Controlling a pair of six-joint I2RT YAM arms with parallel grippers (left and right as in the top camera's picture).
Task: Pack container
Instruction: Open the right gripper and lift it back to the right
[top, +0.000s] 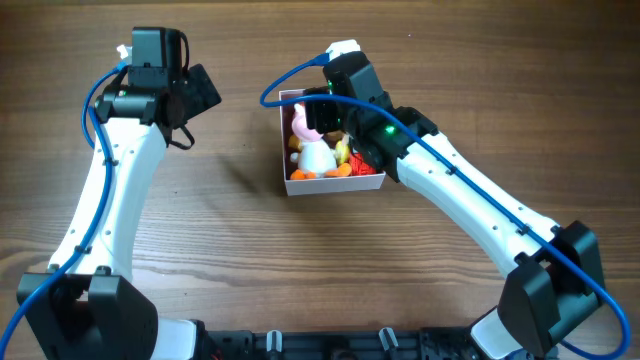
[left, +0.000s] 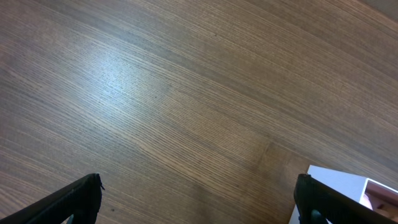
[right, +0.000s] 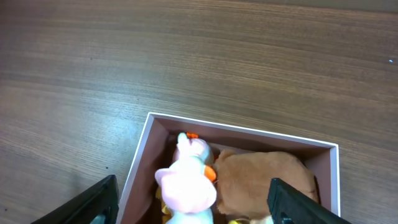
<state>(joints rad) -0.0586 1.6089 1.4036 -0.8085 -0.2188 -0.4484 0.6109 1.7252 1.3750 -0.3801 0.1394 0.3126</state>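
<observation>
The container is a small square white box with a dusty pink inside, at the table's middle. It holds a pink and white plush toy, yellow and orange toys and a tan plush. In the right wrist view its rim and the pink plush lie between my fingers. My right gripper hangs open above the box, over its far side. My left gripper is open and empty over bare wood, left of the box; the box's corner shows at its right finger.
The wood table surrounds the box. Both white arms reach in from the front edge, the right arm passing over the box's right side. A dark rail runs along the table's front edge.
</observation>
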